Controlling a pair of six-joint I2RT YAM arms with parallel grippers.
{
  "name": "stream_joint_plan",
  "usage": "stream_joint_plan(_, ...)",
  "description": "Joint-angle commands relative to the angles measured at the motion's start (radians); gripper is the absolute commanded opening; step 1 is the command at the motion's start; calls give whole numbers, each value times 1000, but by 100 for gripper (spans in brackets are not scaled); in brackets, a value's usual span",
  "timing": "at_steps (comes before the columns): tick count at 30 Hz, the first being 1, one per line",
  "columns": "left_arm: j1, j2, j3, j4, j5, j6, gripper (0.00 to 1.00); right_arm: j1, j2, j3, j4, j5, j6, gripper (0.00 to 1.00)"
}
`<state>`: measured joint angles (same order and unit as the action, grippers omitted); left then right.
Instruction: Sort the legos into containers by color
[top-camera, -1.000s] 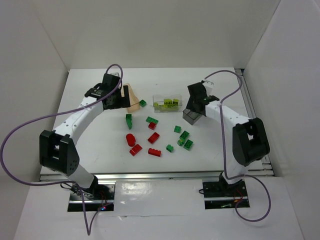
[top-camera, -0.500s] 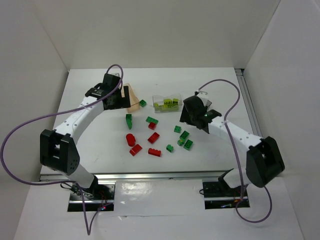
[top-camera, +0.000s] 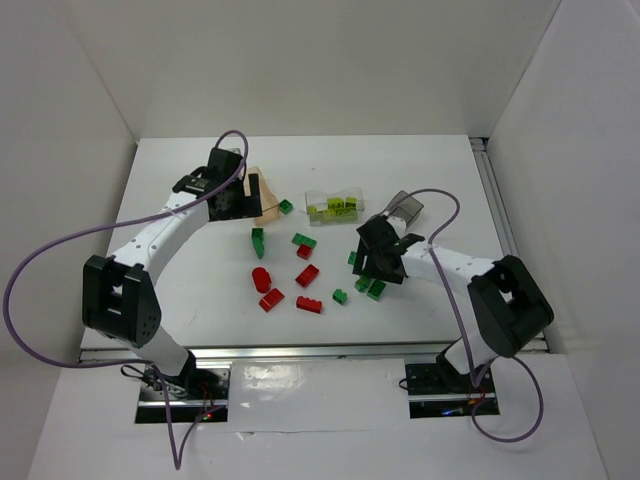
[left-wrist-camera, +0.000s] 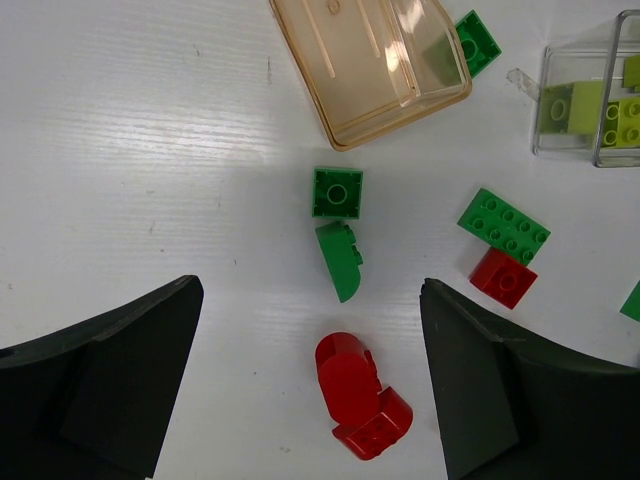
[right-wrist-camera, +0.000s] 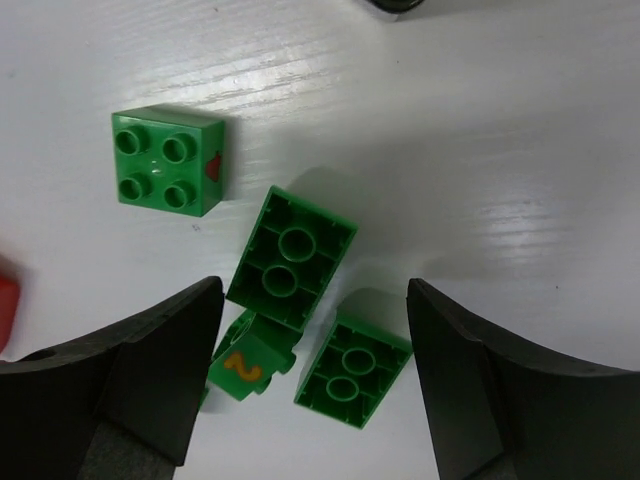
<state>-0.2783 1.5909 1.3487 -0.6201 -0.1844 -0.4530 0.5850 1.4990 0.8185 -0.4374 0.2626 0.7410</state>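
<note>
Red and green legos lie scattered mid-table. My right gripper hangs open over a cluster of green legos. In the right wrist view its gripper straddles two upside-down green bricks and a green one marked "2"; a studded green brick lies beyond. My left gripper is open and empty beside the peach container. From the left wrist, that gripper frames a red rounded brick far below. The clear container holds yellow-green legos. The dark grey container stands behind my right gripper.
Red bricks and a green plate lie between the two arms. A green brick sits next to the peach container. White walls close in the table on the left, back and right.
My right arm has swung from the dark grey container forward and left to the green cluster, and its jaws have opened. The left arm has not moved.
</note>
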Motion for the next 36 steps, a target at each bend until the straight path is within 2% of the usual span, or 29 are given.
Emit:
stream_joint_plan(1,1,-6,30,10,-1,-18,99,3,30,34,72,-5,-28,80)
stream_joint_plan(4,1,-6,21,10,-1,-18,99,3,64,47,85,-5,-38,75)
stream_joint_plan(13,1,3,21,10,-1,-18,99,3,67,103,69,44,-58,35)
stream_joint_plan(18,1,3,30,10,-1,-18,99,12,-26,172,3,134,-71,34)
stream_joint_plan(21,1,12,30,10,-1,-18,99,-23,-62,199,3,167,-115,34)
stream_joint_plan(24,1,21,30,10,8,-18,99,-97,-31,231,31,167,-161,34)
stream_joint_plan(31,1,11,40,10,17,-18,99,-215,141,367,101,158,-218,39)
stream_joint_plan(32,1,11,40,10,7,-18,99,-227,153,367,112,146,-227,45)
stream_joint_plan(33,1,11,40,10,-3,-18,99,-228,164,387,112,145,-236,71)
stream_joint_plan(34,1,11,40,0,-3,-18,99,-228,173,413,102,145,-236,79)
stream_joint_plan(36,1,1,40,0,-3,-18,99,-217,173,413,91,145,-236,82)
